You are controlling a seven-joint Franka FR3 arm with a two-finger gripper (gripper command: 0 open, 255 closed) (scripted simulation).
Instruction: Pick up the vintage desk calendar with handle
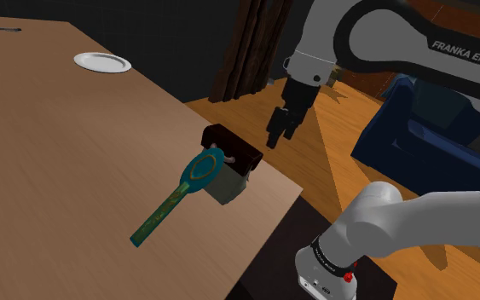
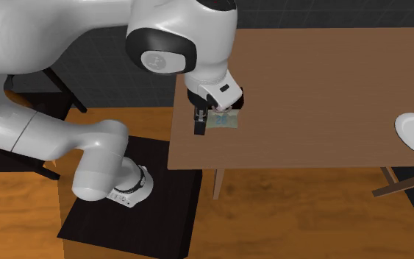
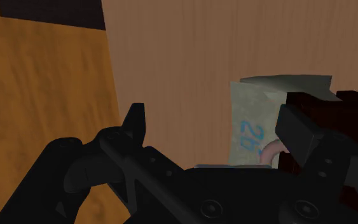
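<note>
Dark calendar (image 1: 232, 147), pale face, near table (image 1: 84, 162) corner

Wooden table (image 1: 59, 136), orange wood floor (image 1: 336, 162), dark wall (image 1: 170, 34), brown curtain (image 1: 251, 43) behind.

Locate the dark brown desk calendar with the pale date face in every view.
Shoulder view: dark brown desk calendar, picture's middle, near the brown wooden table's corner.
Second exterior view: upper middle, beneath the white arm's end.
Wrist view: ahead of the open black hand.
Shared landmark: that table's edge beside it.

One calendar (image 1: 234, 158), one plate (image 1: 102, 62) — one table (image 1: 59, 162)
</note>
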